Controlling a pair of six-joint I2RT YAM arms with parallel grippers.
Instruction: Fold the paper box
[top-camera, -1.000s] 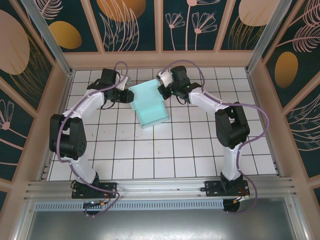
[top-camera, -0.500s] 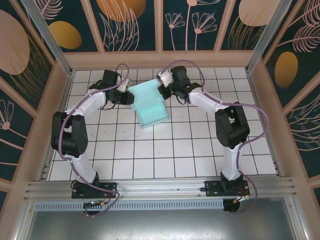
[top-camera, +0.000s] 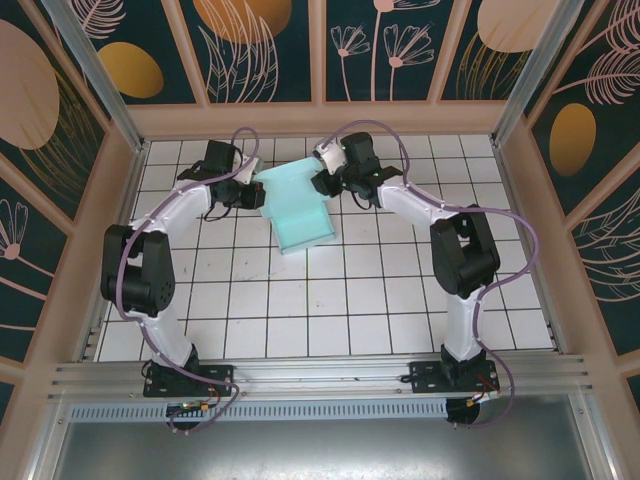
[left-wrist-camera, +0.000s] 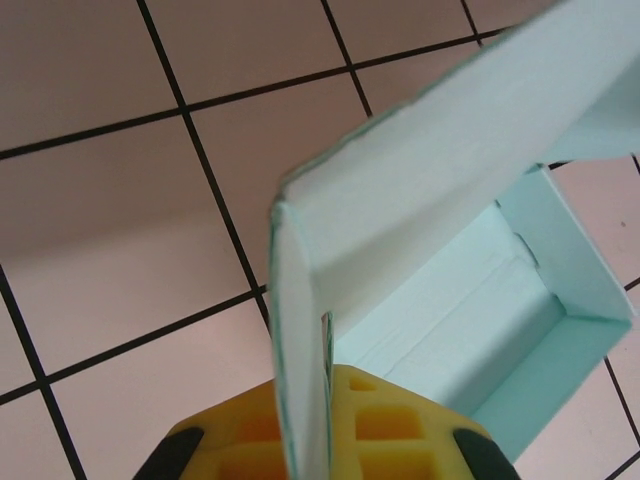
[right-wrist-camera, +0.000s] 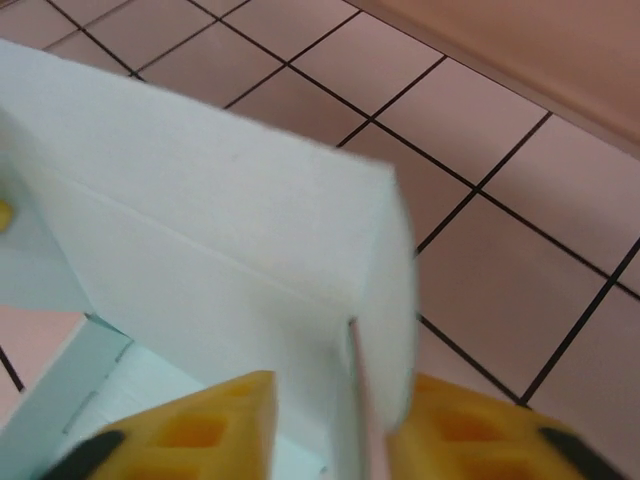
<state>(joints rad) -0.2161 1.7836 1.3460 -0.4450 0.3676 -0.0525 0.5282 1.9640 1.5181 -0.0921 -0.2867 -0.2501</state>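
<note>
Where the overhead camera looks down, the surface (top-camera: 350, 300) is white square tile with dark grout, boxed in by a pale wooden frame (top-camera: 320, 118). Walls (top-camera: 270, 50) behind the frame: dark teal panels with line-drawn flowers and orange ovals. An aluminium rail (top-camera: 320, 375) runs along the near edge and carries both arm bases. The paper box (top-camera: 298, 210), pale turquoise, sits on the far middle tiles, its open tray end toward the arms and its far panel raised. The left end effector (top-camera: 258, 195) is at the box's far-left corner, and the right end effector (top-camera: 320, 185) at its far-right corner. Both arms curve in from the sides.

Left wrist: pinkish tiles (left-wrist-camera: 100, 250) below. The box (left-wrist-camera: 430, 170) fills the right half, with a long panel slanting up over the tray's interior. A narrow flap turns down at the corner, and its edge runs between the yellow pads (left-wrist-camera: 400, 430) of the left end effector (left-wrist-camera: 310, 435), which is closed on that flap.

Right wrist, blurred: tiles (right-wrist-camera: 500, 250) reach to a tan kerb (right-wrist-camera: 520, 60) at the wall's foot. A box panel (right-wrist-camera: 200, 200) crosses the frame, folded at its right end. The folded edge stands between the yellow pads (right-wrist-camera: 200, 420) of the right end effector (right-wrist-camera: 340, 425). Its jaws are parted, with a clear gap on one side of the card.
</note>
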